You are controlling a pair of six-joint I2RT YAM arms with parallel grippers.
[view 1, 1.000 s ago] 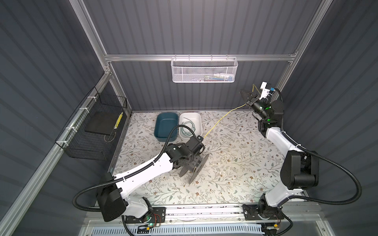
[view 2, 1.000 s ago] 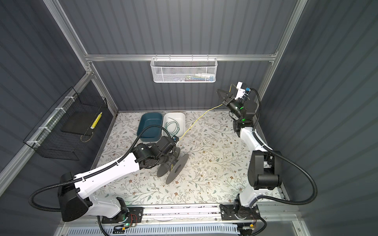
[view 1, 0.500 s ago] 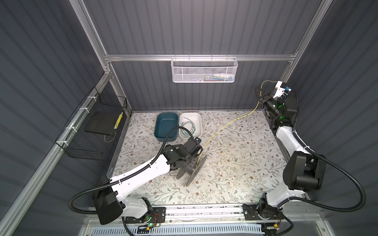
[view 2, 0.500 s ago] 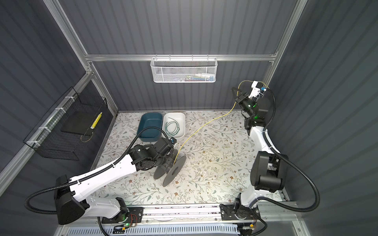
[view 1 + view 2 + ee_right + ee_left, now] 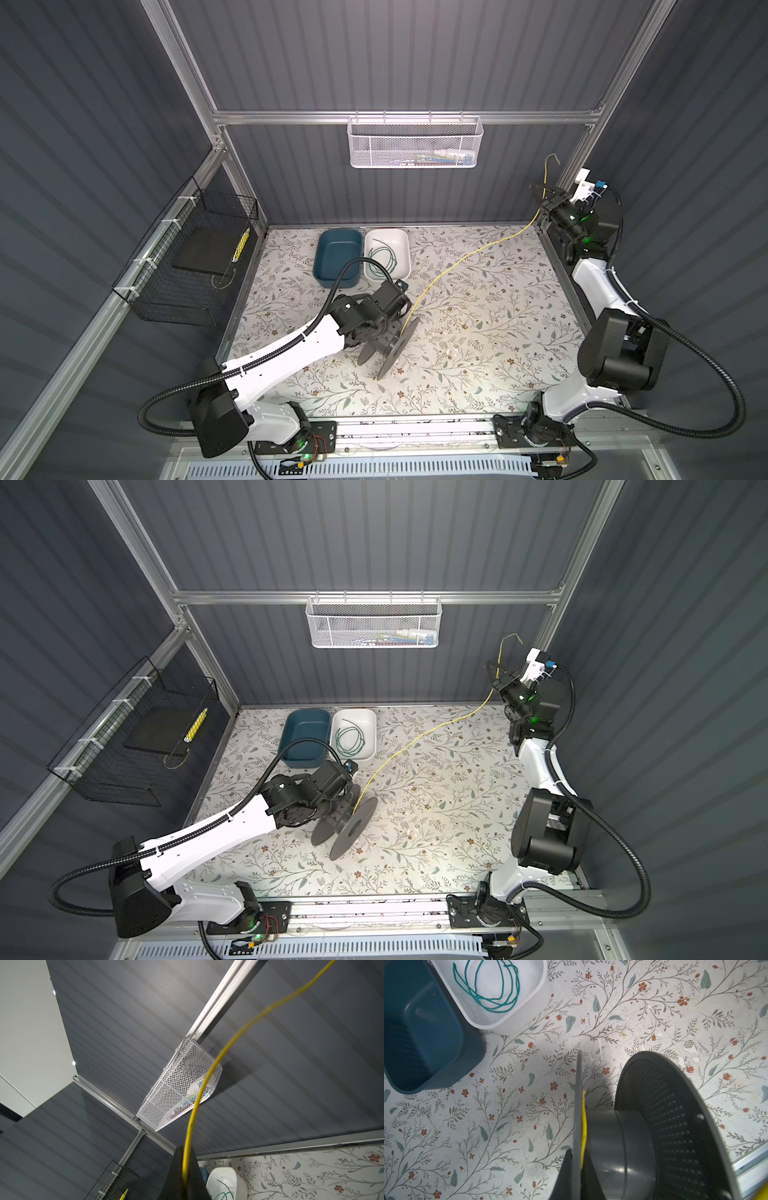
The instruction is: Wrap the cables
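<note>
Surface [image 5: 478, 353]: a floral-patterned sheet was seen in both top views, with walls on three sides.
Black wire basket [image 5: 187, 266]: it was hung on the left wall.
White mesh basket [image 5: 415, 143]: it was hung on the rail of the back wall.
Blue bin [image 5: 332, 274]: it was set at the back of the surface, touching the white bin.
White bin [image 5: 405, 249]: it was set just to the right of the blue bin.
Spool [image 5: 392, 345]: a grey two-flanged reel was held tilted near the middle of the surface.
Left fingers [image 5: 563, 1180]: they were closed on one flange of the spool.
Right fingers [image 5: 174, 1178]: they were pinched shut on the yellow cable, raised in the far right corner.
Yellow cable [image 5: 469, 255]: it was wound at the hub against the gripped flange and stretched in a shallow sag to the right fingers, with a short free end curled above them.
Green cable [image 5: 382, 259]: it was left in loose loops inside the white bin.
</note>
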